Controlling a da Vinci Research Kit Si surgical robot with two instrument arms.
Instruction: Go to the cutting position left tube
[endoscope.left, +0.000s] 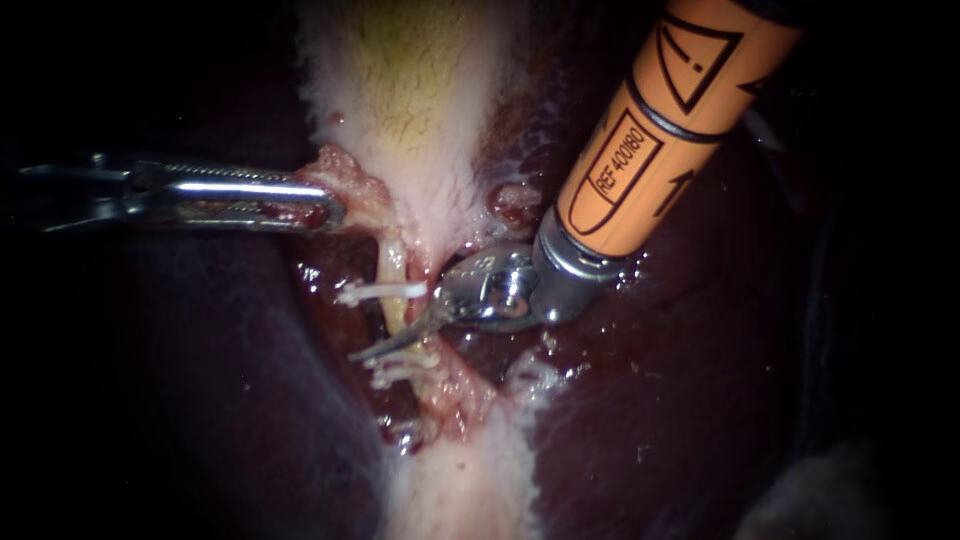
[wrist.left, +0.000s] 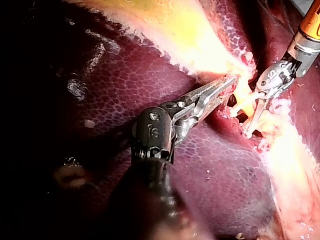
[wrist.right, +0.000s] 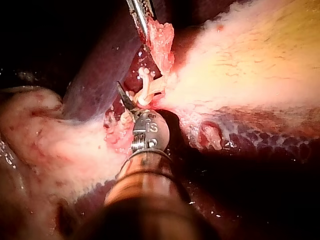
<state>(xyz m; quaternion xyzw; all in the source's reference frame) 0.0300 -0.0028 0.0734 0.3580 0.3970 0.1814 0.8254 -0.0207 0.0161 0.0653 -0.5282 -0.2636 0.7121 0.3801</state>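
Note:
My left instrument (endoscope.left: 325, 208) comes in from the left, its jaws shut on a flap of reddish tissue at the gallbladder's (endoscope.left: 410, 90) narrow end, holding it to the left. A thin yellowish tube (endoscope.left: 392, 262) runs down from there, with a white clip (endoscope.left: 380, 292) across it and more clips (endoscope.left: 400, 372) lower down. My right instrument (endoscope.left: 392, 340), orange-shafted, enters from the upper right. Its slim curved blades stand slightly open at the tube, between the upper clip and the lower ones. One blade lies in front of the tube; the other is mostly hidden. The right wrist view shows the tube (wrist.right: 146, 94) beside a blade (wrist.right: 123, 96).
Dark red liver (endoscope.left: 200, 400) surrounds the site on both sides. A pale band of tissue (endoscope.left: 460, 480) runs down from the clips. A small raw red spot (endoscope.left: 512, 200) sits near the right instrument's wrist.

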